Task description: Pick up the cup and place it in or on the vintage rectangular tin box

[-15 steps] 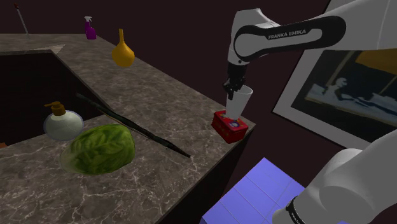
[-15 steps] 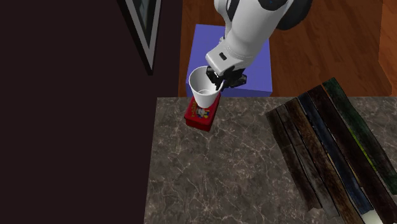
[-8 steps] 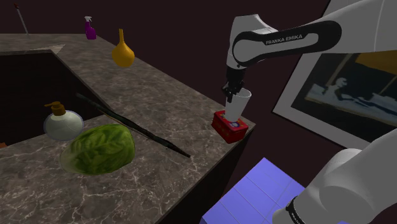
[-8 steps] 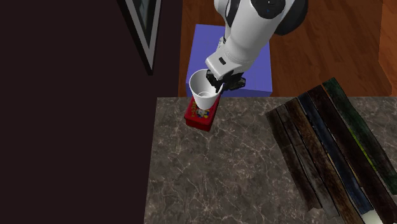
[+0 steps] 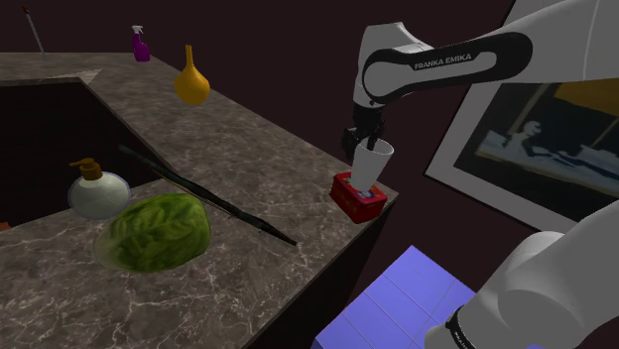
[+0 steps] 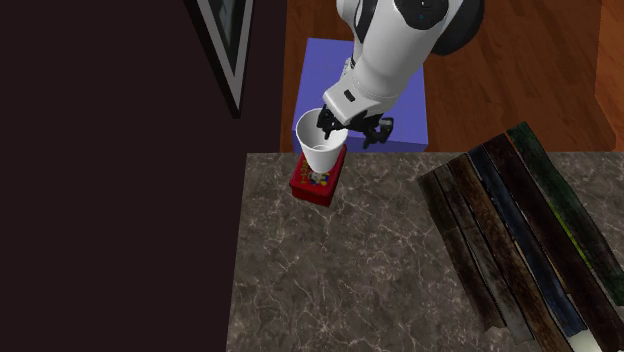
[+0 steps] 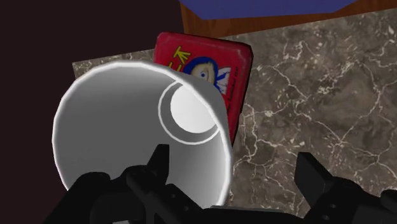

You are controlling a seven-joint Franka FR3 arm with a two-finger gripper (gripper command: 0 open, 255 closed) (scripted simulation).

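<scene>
A white tapered cup (image 5: pixel 370 164) stands upright on the red rectangular tin box (image 5: pixel 357 199), which lies at the marble counter's corner. From above, the cup (image 6: pixel 320 149) covers much of the tin (image 6: pixel 314 184). My gripper (image 5: pixel 360 133) hangs at the cup's rim and is open. In the wrist view one finger (image 7: pixel 157 164) sits inside the cup (image 7: pixel 127 121) and the other finger (image 7: pixel 313 176) stands well outside it, so the rim wall is not clasped. The tin's lid (image 7: pixel 216 63) shows a cartoon figure beyond the cup.
The counter's edge (image 5: pixel 382 213) runs right beside the tin, with a blue box (image 5: pixel 397 297) on the floor below. A long dark rod (image 5: pixel 208 196), a green cabbage (image 5: pixel 156 231), a round bottle (image 5: pixel 97 190) and a yellow vase (image 5: pixel 191 84) lie farther along. Dark planks (image 6: pixel 520 230) lie on the counter.
The cup has come down a little onto the tin. The fingers, shut on the cup's rim before, have spread apart and let it go.
</scene>
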